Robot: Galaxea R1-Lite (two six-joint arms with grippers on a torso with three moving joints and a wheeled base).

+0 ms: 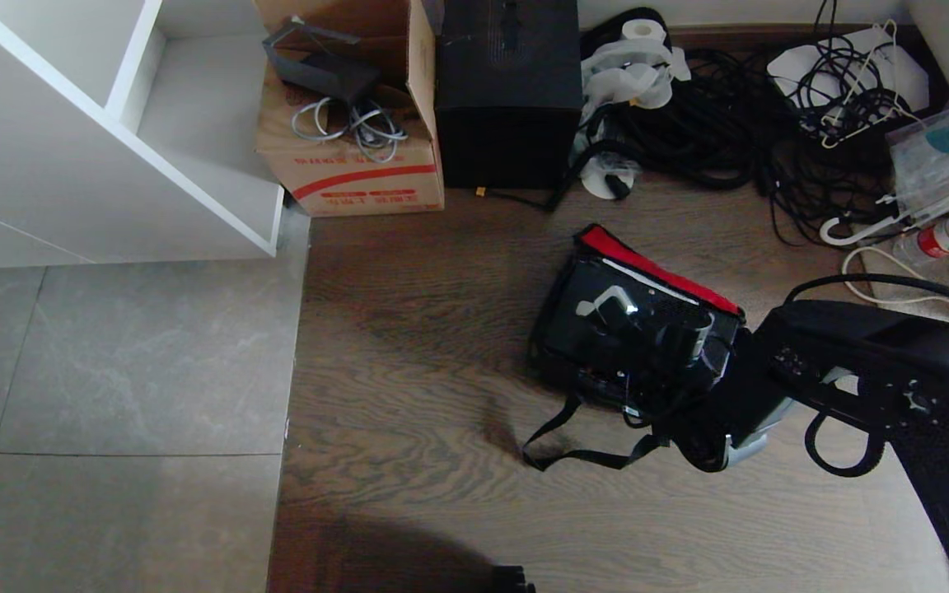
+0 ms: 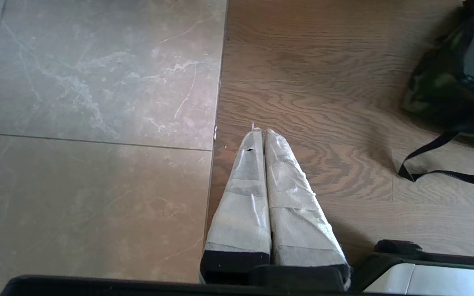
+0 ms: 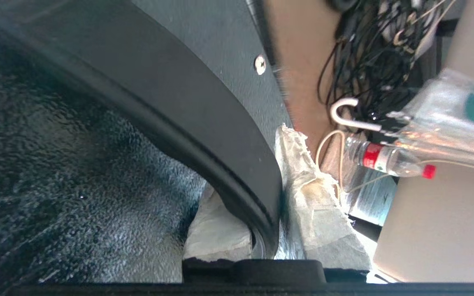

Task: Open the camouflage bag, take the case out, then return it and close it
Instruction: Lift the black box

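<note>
The camouflage bag (image 1: 553,366) lies open on the wood floor, its red lid lining (image 1: 647,263) folded toward the wall. The black case (image 1: 614,329) rests inside it. My right gripper (image 1: 709,436) reaches in at the bag's near right corner. In the right wrist view its taped fingers (image 3: 323,205) are shut on either side of the case's curved black handle (image 3: 171,107). My left gripper (image 2: 261,130) hangs shut and holds nothing over the seam between tile and wood, to the left of the bag (image 2: 434,82).
A black strap (image 1: 573,453) trails from the bag toward me. Along the wall stand a red-striped cardboard box (image 1: 351,156), a tall black box (image 1: 507,91) and a heap of black cables (image 1: 738,123). A bottle (image 1: 948,237) lies far right. A white shelf unit (image 1: 112,123) stands at the left.
</note>
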